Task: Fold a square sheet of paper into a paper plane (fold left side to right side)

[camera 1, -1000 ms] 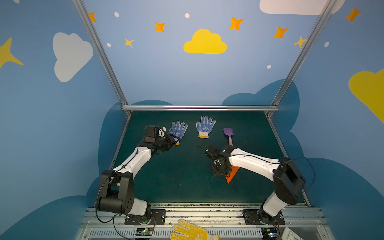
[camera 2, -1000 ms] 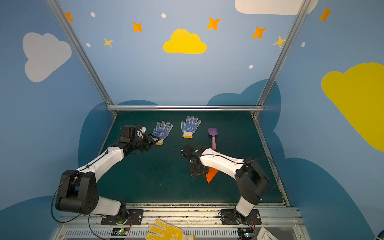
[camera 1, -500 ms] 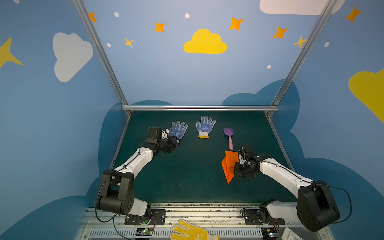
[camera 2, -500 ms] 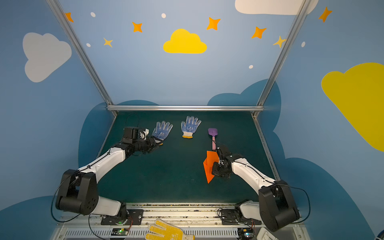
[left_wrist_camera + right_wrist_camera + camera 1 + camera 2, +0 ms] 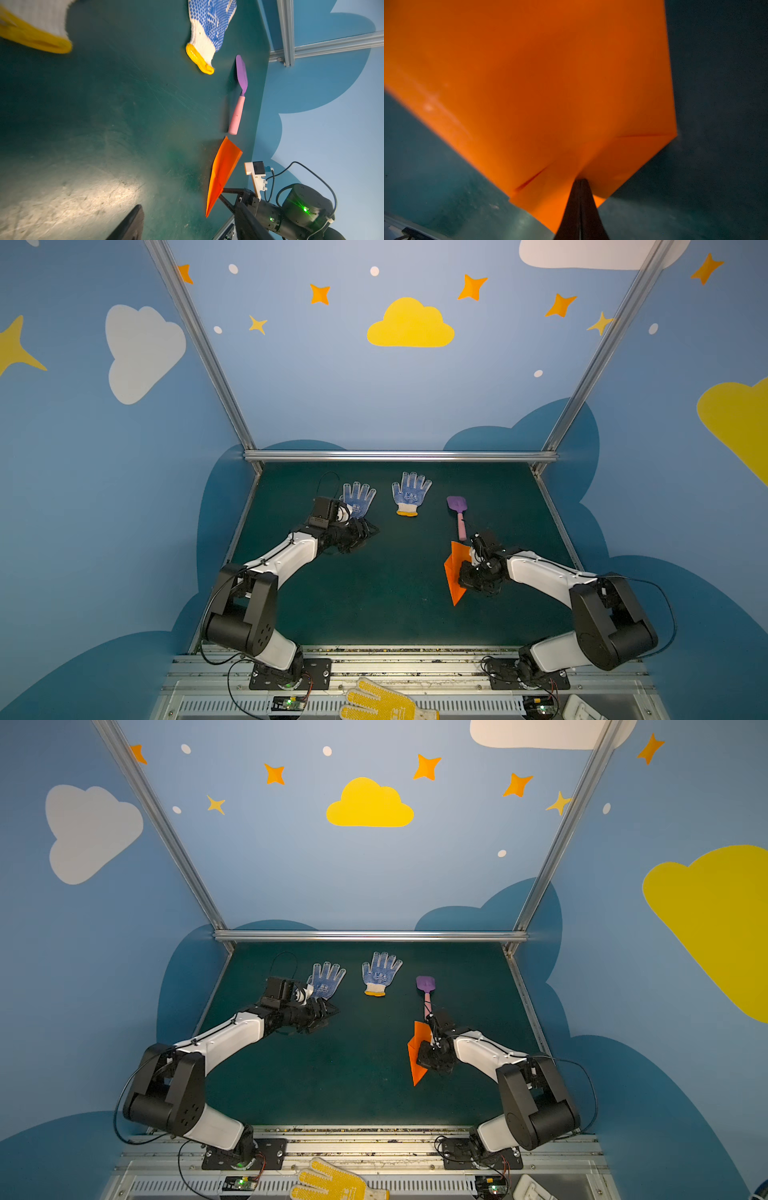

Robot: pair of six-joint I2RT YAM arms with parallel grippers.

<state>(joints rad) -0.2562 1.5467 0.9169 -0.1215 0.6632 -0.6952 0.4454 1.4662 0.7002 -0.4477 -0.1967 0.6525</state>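
While the right tool [image 5: 580, 182] clamps an edge of the paper plane [image 5: 529, 83], the left tool [image 5: 365, 534] is part open and empty.

We log the paper plane [image 5: 452, 576], right of centre, as plain bright orange. The centre glove [image 5: 409, 495] is white knit with blue dots and a yellow cuff. The shovel [image 5: 457, 506] has a purple blade and a pink handle. The table [image 5: 374, 605] is dark green.

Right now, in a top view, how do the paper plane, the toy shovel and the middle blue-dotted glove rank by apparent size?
Tied first: middle blue-dotted glove and paper plane. They are too close to rank: the plane looks longer and the glove wider, and the right gripper hides part of the plane.
Smallest: toy shovel, clearly.
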